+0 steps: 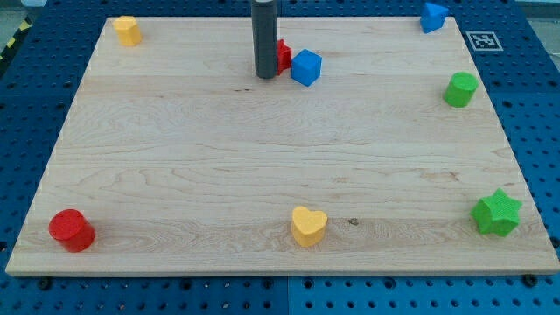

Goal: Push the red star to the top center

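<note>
While my tip point(265, 76) rests on the worktop point(262, 166) near the view's top centre, the red star point(283, 55) sits just behind it on the right, mostly hidden by the rod. A blue cube point(306, 67) lies just right of the star. No claw shows, so its state cannot be told.

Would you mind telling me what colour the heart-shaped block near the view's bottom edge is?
The heart is yellow, shown clearly in the camera view.
</note>
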